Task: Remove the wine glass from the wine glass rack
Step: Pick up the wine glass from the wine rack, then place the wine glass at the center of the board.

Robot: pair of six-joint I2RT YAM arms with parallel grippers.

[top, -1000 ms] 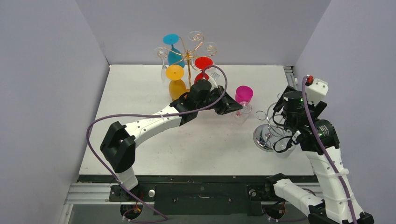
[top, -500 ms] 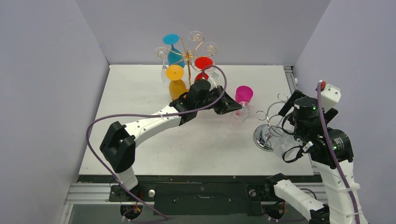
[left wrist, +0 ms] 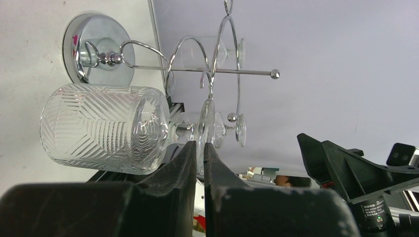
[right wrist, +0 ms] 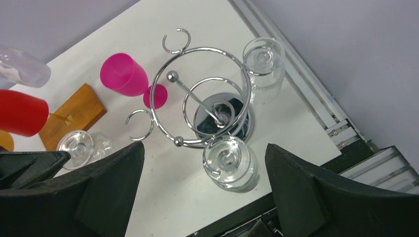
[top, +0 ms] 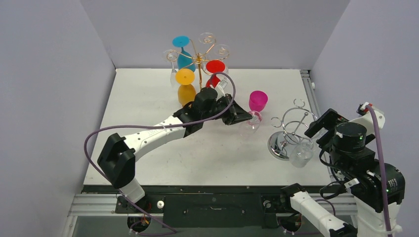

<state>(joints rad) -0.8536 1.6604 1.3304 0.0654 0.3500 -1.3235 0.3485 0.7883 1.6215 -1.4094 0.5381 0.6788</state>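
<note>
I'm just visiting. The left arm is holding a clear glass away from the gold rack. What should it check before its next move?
1. Grip: the left gripper is shut on the clear glass: ok.
2. Glass free of the gold rack: ok.
3. Glass resting on the table: cannot tell.
4. The pink glass apart from the held one: ok, though near.
5. The right gripper open, holding nothing: ok.

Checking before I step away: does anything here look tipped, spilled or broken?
Nothing spilled or broken shows. Only the clear wine glass sits oddly: the left pincer holds it by the stem, upside down, clear of the gold wine glass rack.
</note>
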